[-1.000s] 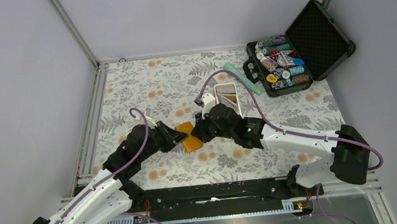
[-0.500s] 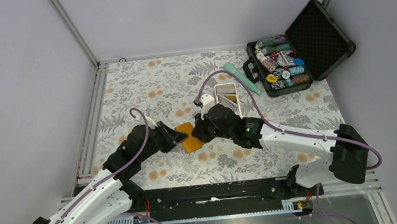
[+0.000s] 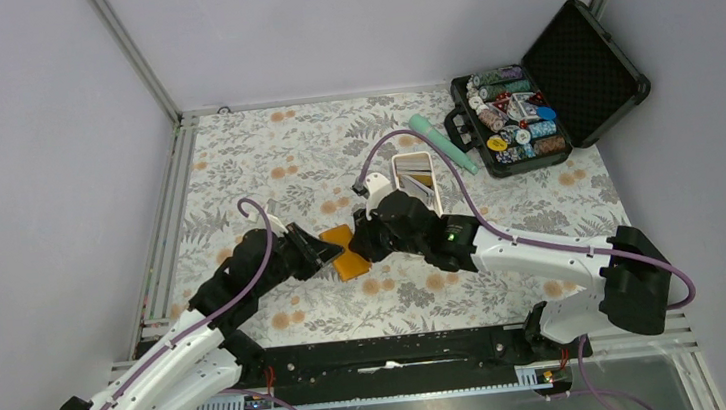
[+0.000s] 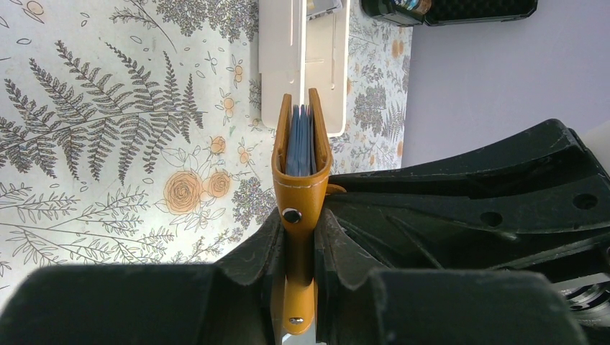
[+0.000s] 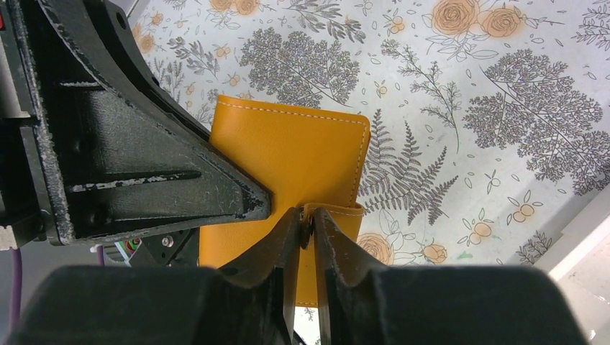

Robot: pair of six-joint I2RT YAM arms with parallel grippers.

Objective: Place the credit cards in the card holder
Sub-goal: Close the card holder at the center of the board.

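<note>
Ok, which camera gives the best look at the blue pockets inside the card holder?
Left wrist: it looks edge-on into the card holder, so the blue pockets show between the orange covers. The right wrist view shows only its orange outside, and the top view shows just a small orange patch, too small for any detail.

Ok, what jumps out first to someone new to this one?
The orange card holder mid-table, pinched from both sides: the left pincer clamps one end, the right pincer nips its tab. Next, the open black case of colourful poker chips at the far right corner.
</note>
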